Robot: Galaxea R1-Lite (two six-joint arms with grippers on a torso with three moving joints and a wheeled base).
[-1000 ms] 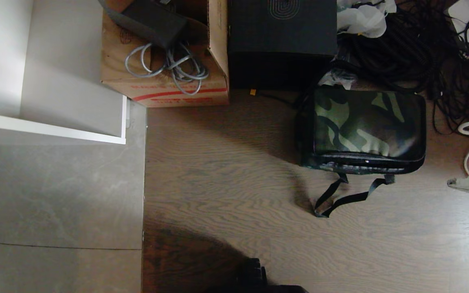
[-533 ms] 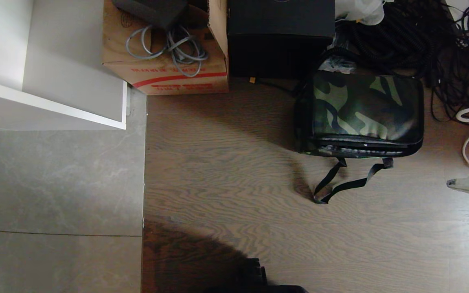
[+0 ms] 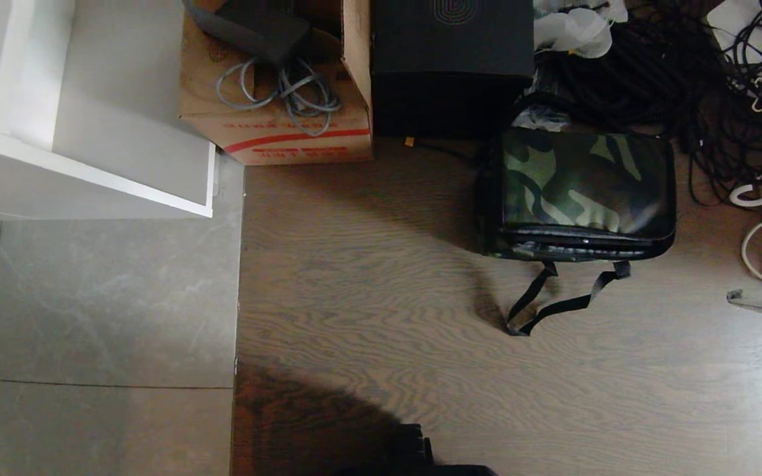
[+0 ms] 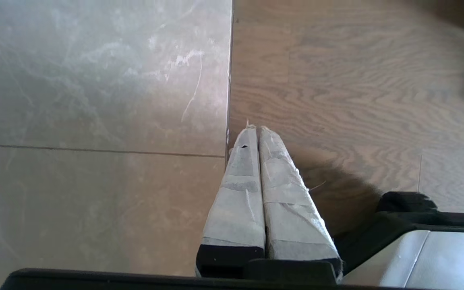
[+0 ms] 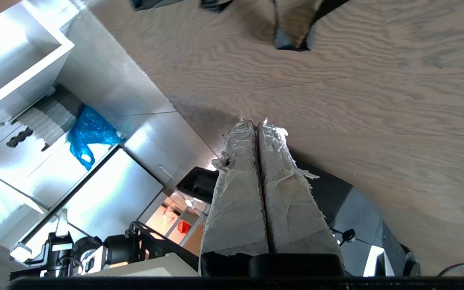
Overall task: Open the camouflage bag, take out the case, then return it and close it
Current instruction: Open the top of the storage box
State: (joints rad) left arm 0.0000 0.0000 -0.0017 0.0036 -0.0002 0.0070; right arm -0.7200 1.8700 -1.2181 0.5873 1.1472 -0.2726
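Clenched right end effector (image 5: 257,125) hangs over bare floor (image 3: 381,317); left end effector (image 4: 256,129) likewise clenched; bag (image 3: 583,188) zipped, case unseen.

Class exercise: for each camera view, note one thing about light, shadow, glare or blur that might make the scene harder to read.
Head view: a sheen on the camouflage bag washes out its pattern, and a dark shadow falls on the wood floor near the bottom edge. Left wrist view: the left gripper casts a shadow beside itself. Right wrist view: bright glare whites out the cabinet.
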